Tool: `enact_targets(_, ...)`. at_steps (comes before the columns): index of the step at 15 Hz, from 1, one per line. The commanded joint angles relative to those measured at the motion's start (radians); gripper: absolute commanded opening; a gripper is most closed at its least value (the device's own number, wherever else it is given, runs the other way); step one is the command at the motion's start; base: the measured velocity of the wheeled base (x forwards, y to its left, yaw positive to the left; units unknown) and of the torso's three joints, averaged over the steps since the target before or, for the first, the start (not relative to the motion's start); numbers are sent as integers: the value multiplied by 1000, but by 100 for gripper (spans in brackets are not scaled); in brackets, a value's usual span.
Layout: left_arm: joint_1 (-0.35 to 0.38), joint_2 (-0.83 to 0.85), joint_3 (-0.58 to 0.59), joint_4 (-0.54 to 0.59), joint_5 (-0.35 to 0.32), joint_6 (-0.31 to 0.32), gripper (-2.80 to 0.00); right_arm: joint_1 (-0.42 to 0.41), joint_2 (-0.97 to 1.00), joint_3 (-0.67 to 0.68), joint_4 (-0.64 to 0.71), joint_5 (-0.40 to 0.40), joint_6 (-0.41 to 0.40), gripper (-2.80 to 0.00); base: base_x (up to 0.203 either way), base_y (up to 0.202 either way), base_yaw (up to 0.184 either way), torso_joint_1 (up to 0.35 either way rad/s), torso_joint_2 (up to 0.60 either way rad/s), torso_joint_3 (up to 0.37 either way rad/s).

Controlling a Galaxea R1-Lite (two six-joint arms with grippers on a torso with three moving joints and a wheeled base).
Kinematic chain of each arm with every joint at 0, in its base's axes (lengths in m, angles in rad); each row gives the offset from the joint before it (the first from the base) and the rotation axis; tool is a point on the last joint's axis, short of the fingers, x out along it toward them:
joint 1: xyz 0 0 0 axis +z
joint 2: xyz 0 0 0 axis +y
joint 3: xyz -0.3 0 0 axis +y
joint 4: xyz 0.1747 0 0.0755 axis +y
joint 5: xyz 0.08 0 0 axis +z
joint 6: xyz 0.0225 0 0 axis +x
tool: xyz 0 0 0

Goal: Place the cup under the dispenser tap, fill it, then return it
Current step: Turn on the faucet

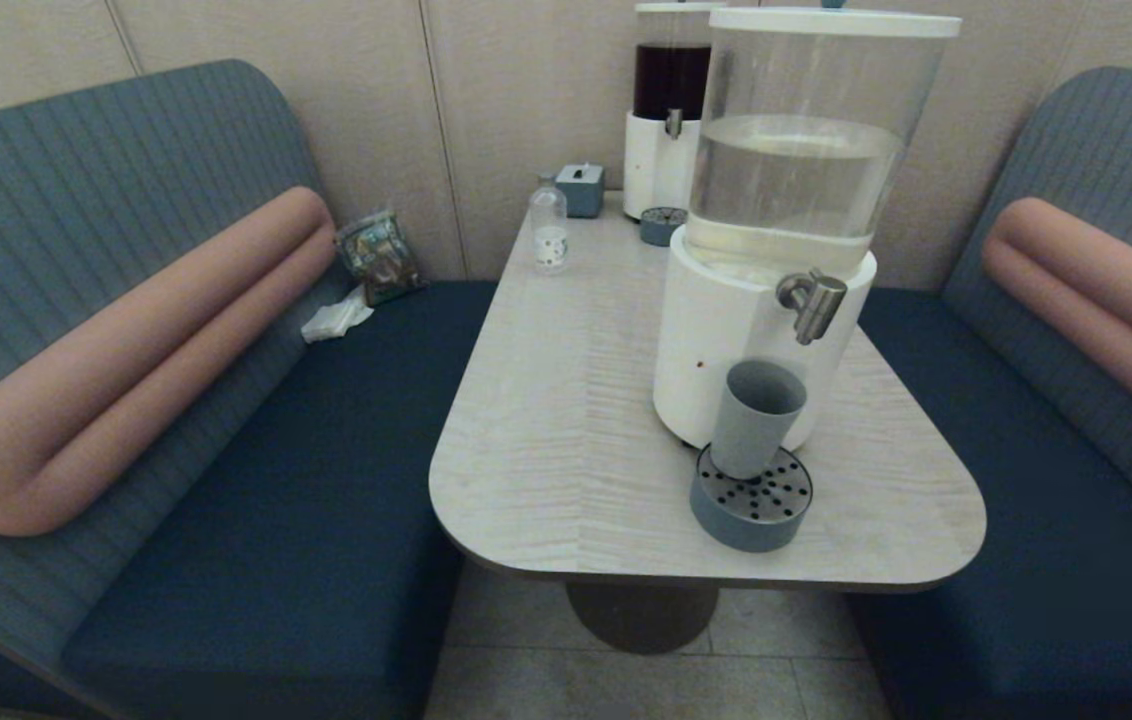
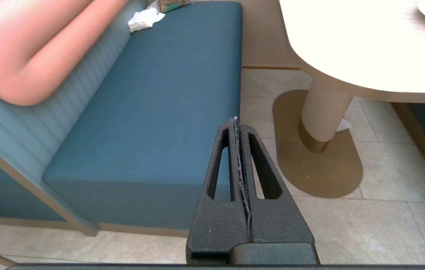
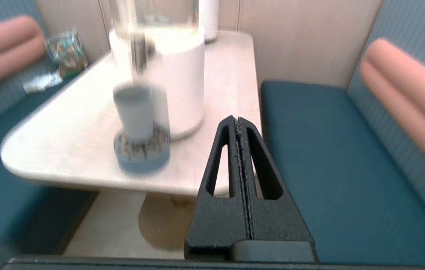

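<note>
Cup (image 1: pixel 756 418) stands upright on the tray (image 1: pixel 751 500) at the desk's (image 1: pixel 566 400) near edge, against the dispenser base, below and slightly left of the tap (image 1: pixel 811 300). Left tool (image 2: pixel 238 123) is clenched, empty, low beside the left bench. Right tool (image 3: pixel 238 122) is clenched, empty, off the desk's right edge.

head view: high, facing forward and down over the table (image 1: pixel 566 420) | left wrist view: low, off the table, facing bench (image 2: pixel 152 105) and floor | right wrist view: near table edge, facing the cup (image 3: pixel 135 110) | shared: table, benches
</note>
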Motion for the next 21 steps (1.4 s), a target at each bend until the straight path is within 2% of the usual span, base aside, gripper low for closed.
enact_targets(1, 0, 2, 2, 0, 0, 0, -280, 9, 208, -116, 3, -2, 2, -280, 0, 0, 0, 0, 0, 0)
enact_targets(5, 0, 2, 2, 0, 0, 0, -280, 31, 508, -355, 15, -16, 9, -280, 0, 0, 0, 0, 0, 0)
enact_targets(7, 0, 2, 2, 0, 0, 0, -280, 41, 620, -488, 62, -31, 11, -280, 0, 0, 0, 0, 0, 0)
enact_targets(10, 0, 2, 2, 0, 0, 0, -280, 80, 767, -669, 230, -33, 27, -280, 0, 0, 0, 0, 0, 0)
enact_targets(14, 0, 2, 2, 0, 0, 0, -280, 150, 970, -959, 523, 14, 119, -280, 0, 0, 0, 0, 0, 0)
enact_targets(17, 0, 2, 2, 0, 0, 0, -280, 190, 1066, -1005, 572, 24, 132, -280, 0, 0, 0, 0, 0, 0)
enact_targets(21, 0, 2, 2, 0, 0, 0, -280, 202, 1167, -1040, 586, 20, 128, -280, 0, 0, 0, 0, 0, 0)
